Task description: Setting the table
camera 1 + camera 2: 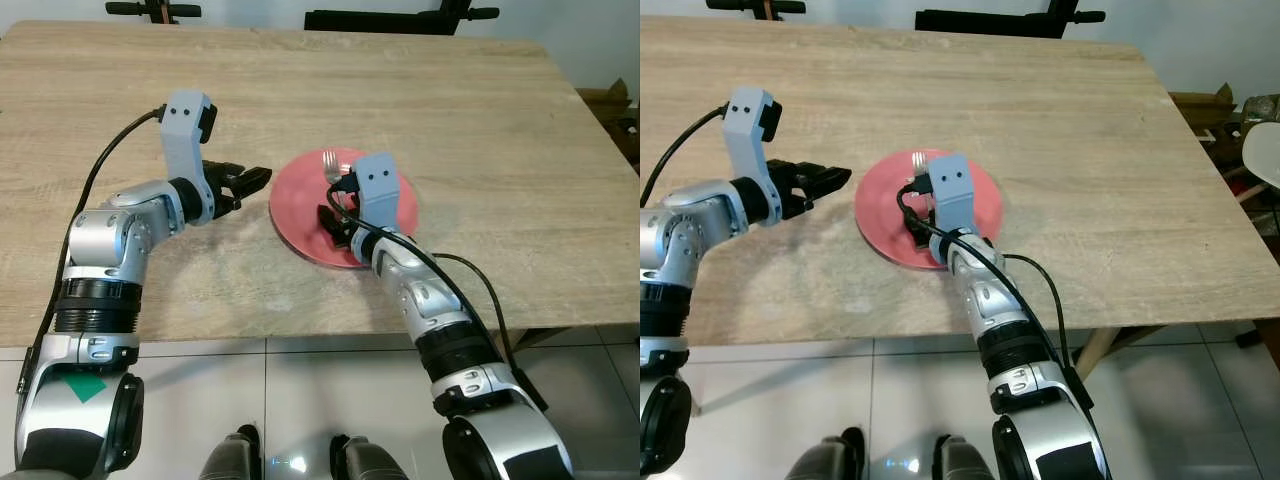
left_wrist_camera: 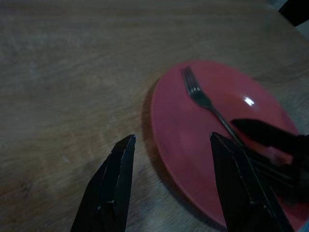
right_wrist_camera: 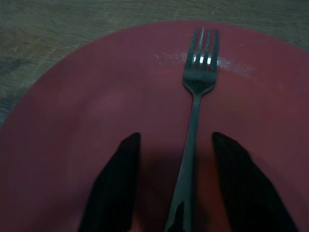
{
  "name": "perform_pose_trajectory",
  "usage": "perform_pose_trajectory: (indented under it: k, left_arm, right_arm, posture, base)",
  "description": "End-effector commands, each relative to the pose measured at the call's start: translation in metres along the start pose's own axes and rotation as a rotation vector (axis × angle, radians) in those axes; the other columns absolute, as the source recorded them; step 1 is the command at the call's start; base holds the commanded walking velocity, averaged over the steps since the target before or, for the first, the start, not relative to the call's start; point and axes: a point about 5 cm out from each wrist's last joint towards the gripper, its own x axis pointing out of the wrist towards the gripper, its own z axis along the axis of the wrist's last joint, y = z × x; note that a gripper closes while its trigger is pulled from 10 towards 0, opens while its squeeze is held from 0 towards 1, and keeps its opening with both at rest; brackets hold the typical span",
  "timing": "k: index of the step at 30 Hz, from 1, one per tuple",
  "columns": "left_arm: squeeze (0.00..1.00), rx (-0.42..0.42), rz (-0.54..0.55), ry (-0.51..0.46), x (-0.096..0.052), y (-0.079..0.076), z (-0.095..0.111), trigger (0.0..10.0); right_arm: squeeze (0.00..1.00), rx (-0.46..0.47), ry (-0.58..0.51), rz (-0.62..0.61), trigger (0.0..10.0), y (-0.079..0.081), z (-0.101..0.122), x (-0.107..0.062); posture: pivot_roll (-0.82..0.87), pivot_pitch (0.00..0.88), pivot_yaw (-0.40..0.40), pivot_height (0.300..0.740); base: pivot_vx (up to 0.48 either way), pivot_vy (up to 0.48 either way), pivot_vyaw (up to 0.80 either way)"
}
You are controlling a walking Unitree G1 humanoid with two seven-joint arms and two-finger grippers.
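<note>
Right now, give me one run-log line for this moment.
right tool: open, straddling fork handle on red plate | left tool: open, beside plate rim | table: wood

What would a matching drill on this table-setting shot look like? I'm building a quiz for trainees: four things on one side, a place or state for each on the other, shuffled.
Things:
1. fork
2. plate
3. left gripper
4. right gripper

Places or states:
A. red, on the wooden table
B. open, beside the plate's rim, over bare wood
C. lying on the plate, tines pointing away from the robot
D. open over the plate, a finger on each side of the fork's handle

Pairs: 1-C, 2-A, 3-B, 4-D
</note>
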Motion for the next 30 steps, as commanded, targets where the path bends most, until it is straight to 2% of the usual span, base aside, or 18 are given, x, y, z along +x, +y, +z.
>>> perform_pose_trajectory:
  k: [1,23,28,29,30]
  left_arm:
    - [0.0,0.0,-0.012,0.002,-0.001,-0.005,-0.002,10.0]
    - [0.0,-0.012,-0.003,-0.015,-0.001,-0.008,-0.001,10.0]
    - [0.0,-0.022,-0.005,-0.03,-0.001,-0.01,0.001,10.0]
    - [0.0,-0.024,-0.005,-0.054,-0.002,-0.012,0.005,10.0]
    - [0.0,-0.025,-0.004,-0.071,-0.003,-0.012,0.008,10.0]
  right_arm:
    - [0.0,0.015,0.112,0.002,0.0,0.002,-0.027,-0.002]
    - [0.0,0.046,0.089,-0.018,0.0,-0.005,-0.021,-0.004]
    - [0.0,0.084,-0.033,-0.047,0.0,-0.012,0.001,-0.008]
    - [0.0,0.09,-0.097,-0.055,10.0,-0.014,0.012,-0.011]
    - [0.0,0.093,-0.14,-0.06,10.0,-0.016,0.02,-0.013]
  posture:
    - [-0.01,0.136,0.016,0.74]
    - [-0.02,0.147,0.013,0.74]
    - [-0.03,0.15,0.015,0.74]
    - [-0.03,0.15,0.017,0.74]
    - [-0.03,0.15,0.017,0.74]
  base:
    - [0.0,0.0,0.0]
    - [0.0,0.0,0.0]
    - [0.0,0.0,0.0]
    - [0.0,0.0,0.0]
    - [0.0,0.0,0.0]
